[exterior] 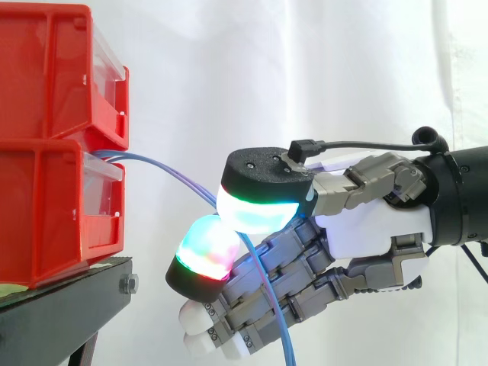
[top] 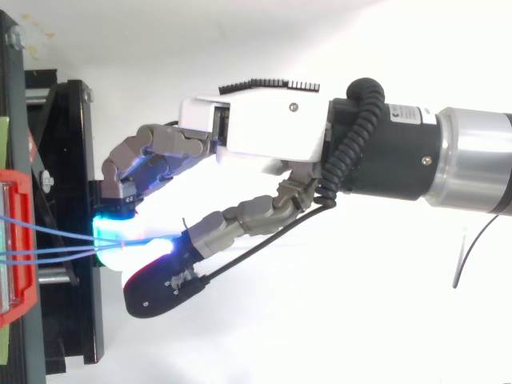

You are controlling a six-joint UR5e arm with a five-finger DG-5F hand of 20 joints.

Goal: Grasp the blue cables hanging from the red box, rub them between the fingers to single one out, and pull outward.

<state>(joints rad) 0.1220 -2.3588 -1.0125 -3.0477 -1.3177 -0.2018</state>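
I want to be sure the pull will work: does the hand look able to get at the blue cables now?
Probably yes: the blue cables run freely from the lower red box straight between the hand's glowing pads, which appear to pinch them already; nothing stands in between.

2 bins (exterior: 46,145) sit stacked on the stand (exterior: 69,305), with the curtain (exterior: 229,76) behind them. The cables (exterior: 164,167) leave the front of the lower bin and slope down away from the bins. They are pinched between pads of the hand (exterior: 366,229) beside the bins, then hang below.
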